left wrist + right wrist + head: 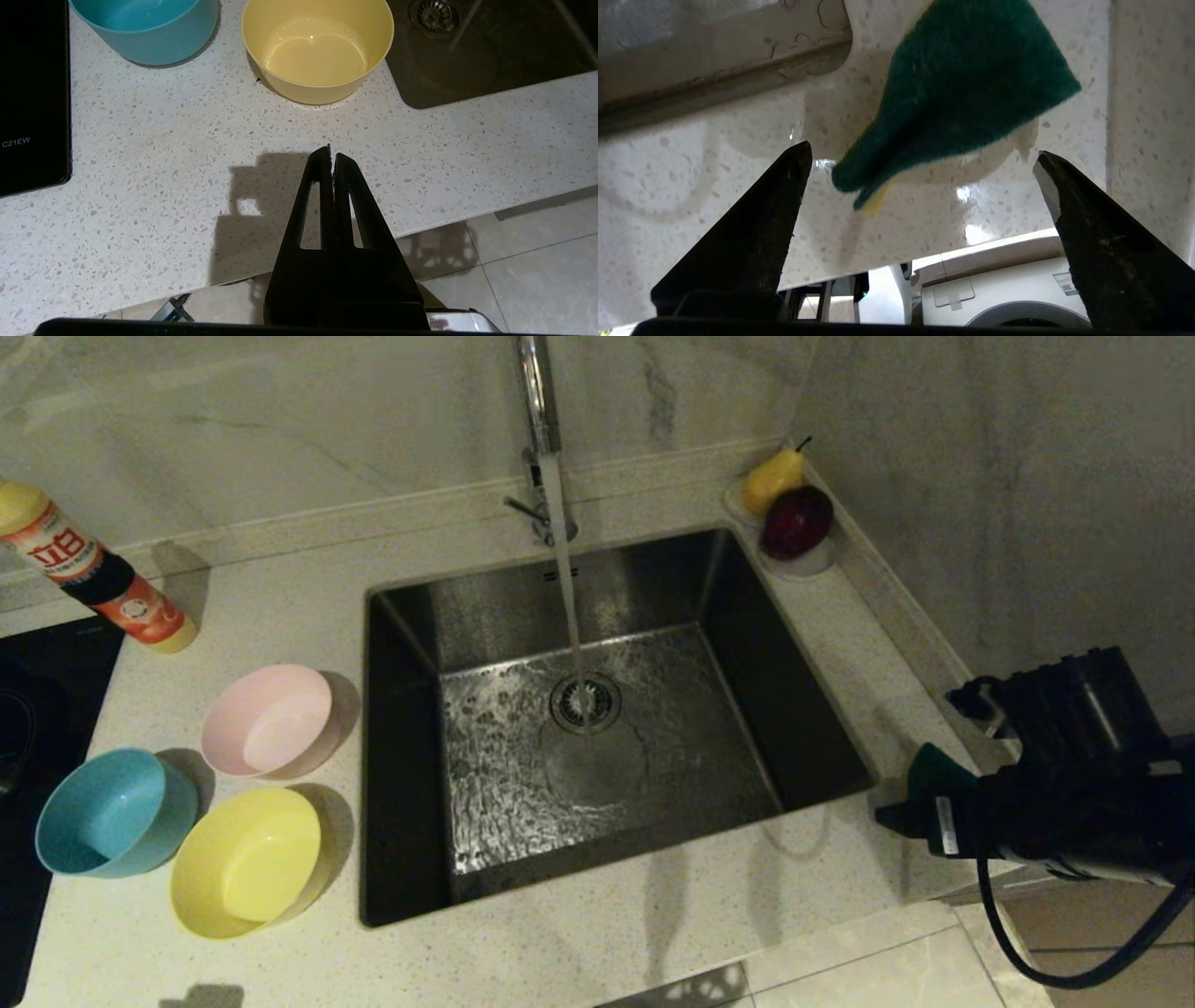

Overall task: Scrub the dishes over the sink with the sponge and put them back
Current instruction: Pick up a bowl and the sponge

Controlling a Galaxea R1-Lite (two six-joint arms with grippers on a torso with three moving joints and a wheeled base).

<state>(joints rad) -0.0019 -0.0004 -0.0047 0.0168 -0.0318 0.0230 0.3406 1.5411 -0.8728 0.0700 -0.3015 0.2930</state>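
Three bowls sit on the counter left of the sink (401,728): pale pink (271,721), light blue (112,812) and yellow (247,859). Water runs from the tap onto the drain strainer (585,702). The sponge (966,88), green side up with a yellow edge, lies on the counter right of the sink, showing as a green corner (936,767) in the head view. My right gripper (920,158) is open just short of the sponge, with nothing between its fingers. My left gripper (331,154) is shut and empty over the counter's front edge, near the yellow bowl (317,51) and blue bowl (149,28).
A detergent bottle (93,569) leans at the back left beside a black hob (37,709). A white dish holding a pear (773,478) and a dark red apple (796,521) stands at the sink's back right corner. The tap (540,411) rises behind the sink. A wall runs along the right.
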